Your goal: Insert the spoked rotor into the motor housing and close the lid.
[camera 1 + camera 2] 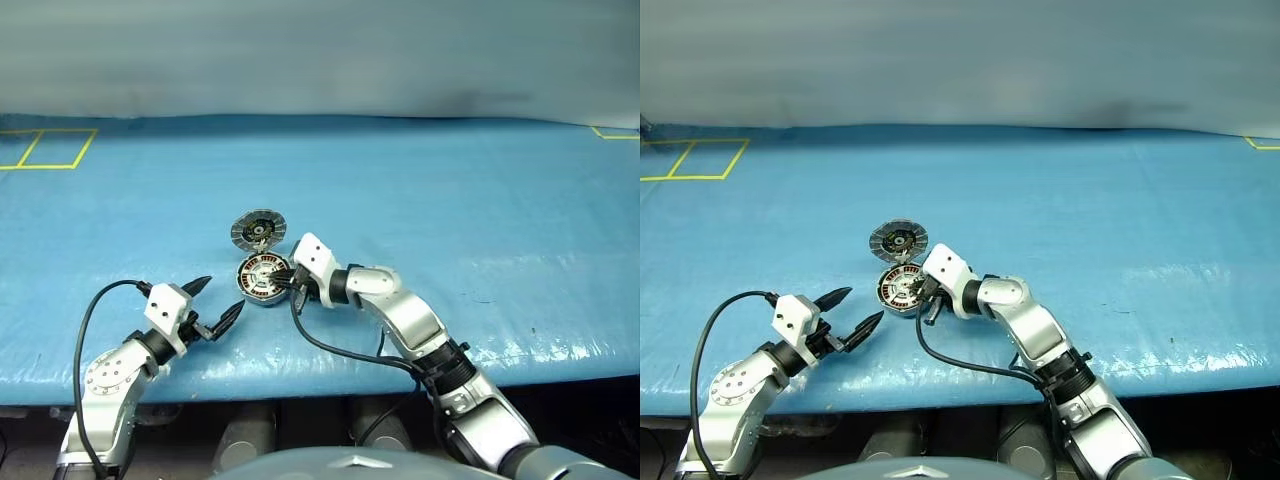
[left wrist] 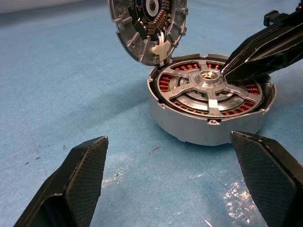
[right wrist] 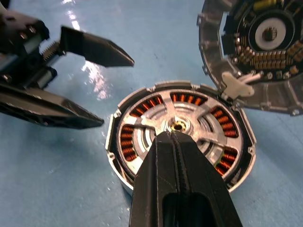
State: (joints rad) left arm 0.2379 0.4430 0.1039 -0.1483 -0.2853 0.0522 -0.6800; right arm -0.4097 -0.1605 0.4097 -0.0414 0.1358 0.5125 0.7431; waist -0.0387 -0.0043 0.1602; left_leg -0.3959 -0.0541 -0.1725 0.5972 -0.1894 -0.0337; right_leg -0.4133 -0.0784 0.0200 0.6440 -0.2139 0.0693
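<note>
On the blue table (image 1: 480, 200), the silver-spoked rotor (image 3: 177, 130) is seated in the round grey motor housing (image 2: 208, 125) over copper windings. The ribbed lid (image 2: 147, 28) is stood open. The right gripper (image 3: 174, 137), pressed together, is angled onto the hub; the left gripper (image 1: 215, 305) is spread nearby.

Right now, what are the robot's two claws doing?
Left gripper: open, holding nothing.
Right gripper: shut, tips at the hub of the spoked rotor, holding nothing.

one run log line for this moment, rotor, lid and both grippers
spoked rotor: seated in motor housing | lid: open | right gripper: shut, tips over hub | left gripper: open, apart
</note>
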